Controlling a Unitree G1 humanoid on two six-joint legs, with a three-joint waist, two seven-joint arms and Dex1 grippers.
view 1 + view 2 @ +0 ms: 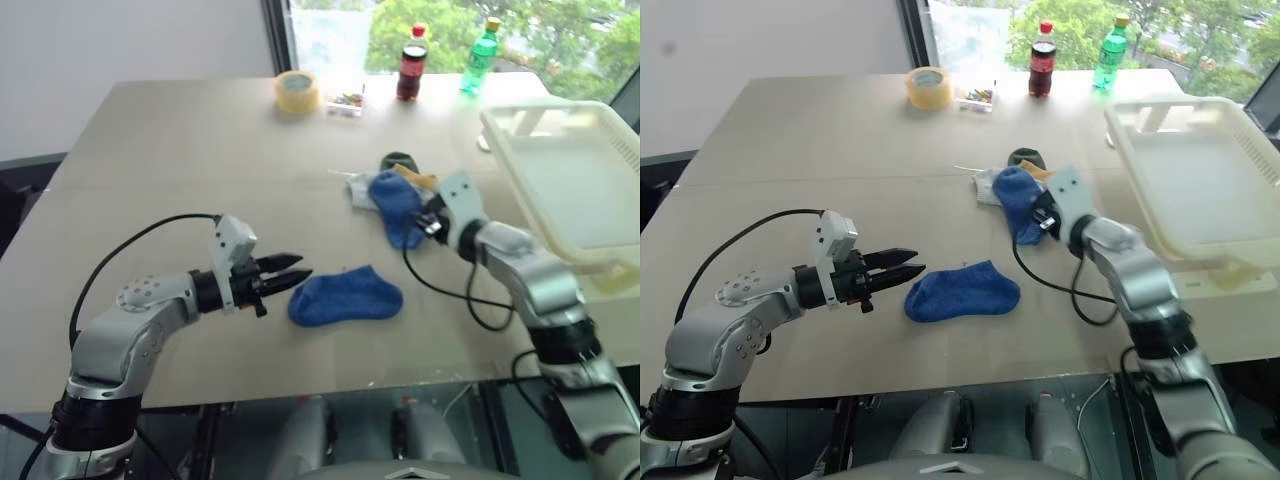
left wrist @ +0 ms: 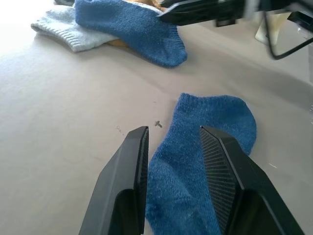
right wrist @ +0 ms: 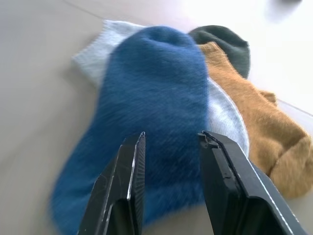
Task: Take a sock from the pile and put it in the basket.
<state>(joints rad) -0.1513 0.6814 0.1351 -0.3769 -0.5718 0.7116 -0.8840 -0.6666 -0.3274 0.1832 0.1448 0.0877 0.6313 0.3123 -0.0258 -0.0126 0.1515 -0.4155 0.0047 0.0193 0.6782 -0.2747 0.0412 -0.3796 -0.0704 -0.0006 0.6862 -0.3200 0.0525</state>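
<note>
A pale beige worktop (image 1: pixel 180 180) seen from above and in front, with a small pile (image 1: pixel 392 195) of socks near its middle as the landmark. On top of the pile lies a royal blue sock (image 1: pixel 398 208); a light grey-white sock (image 3: pixel 222 115) lies under it, a mustard yellow sock (image 3: pixel 254 129) touches the grey one on the side nearer the basket, and a dark sock (image 1: pixel 399 160) sits at the far edge of the pile.

A second, loose blue sock (image 1: pixel 345 296) lies flat on the worktop, nearer the robot than the pile and apart from it.

The left hand (image 1: pixel 292 272) hangs just above the worktop on the near left of the pile, pointing at the loose blue sock. Its two black fingers (image 2: pixel 124 181) stand partly apart, one on each side of the sock's near end, gripping nothing.

The right hand (image 3: pixel 168 142) is right at the pile, aimed at the top blue sock. Its fingers (image 3: pixel 230 186) are partly apart with the blue fabric showing between them; whether they touch it cannot be told, and they hold nothing.

The white slotted basket (image 1: pixel 610 140) stands to the right of the pile, at the worktop's right edge, with no sock visible in it.

Beyond the pile, along the far edge, stand a roll of tape (image 1: pixel 297 90), a small clear box (image 1: pixel 344 101), a cola bottle (image 1: pixel 412 63) and a green bottle (image 1: pixel 480 57)
</note>
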